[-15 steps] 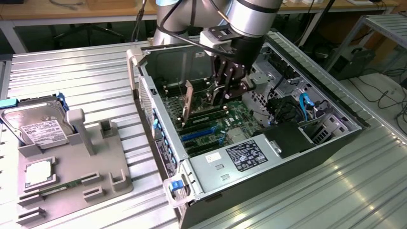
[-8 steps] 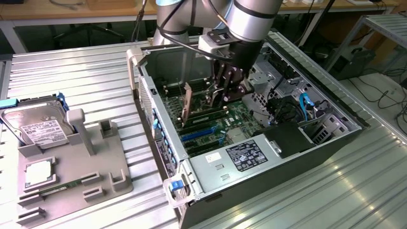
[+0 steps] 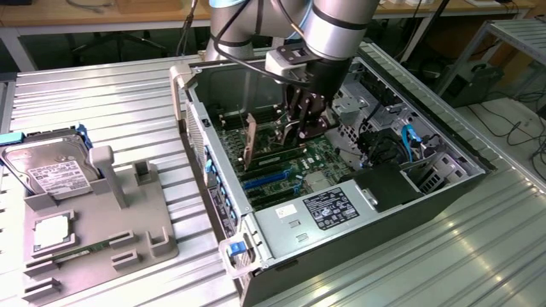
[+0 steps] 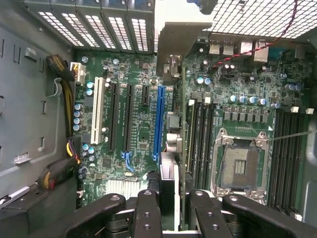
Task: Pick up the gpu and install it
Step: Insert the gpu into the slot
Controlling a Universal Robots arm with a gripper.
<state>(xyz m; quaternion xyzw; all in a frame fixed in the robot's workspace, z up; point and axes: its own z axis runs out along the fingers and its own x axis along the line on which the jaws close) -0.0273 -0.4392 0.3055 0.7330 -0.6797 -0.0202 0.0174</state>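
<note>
Even, fairly bright light from above fills the exterior view. The ribbed silver metal surface (image 3: 111,96) throws back pale streaks of glare, strongest toward the exterior view's right. Inside the open black computer case (image 3: 444,192) the light drops and soft shadows pool beneath the arm. In the wrist view the white perforated metal grille (image 4: 252,17) is washed out, the green motherboard (image 4: 143,134) is evenly lit, and the near black tool fingers (image 4: 147,213) look soft.
</note>
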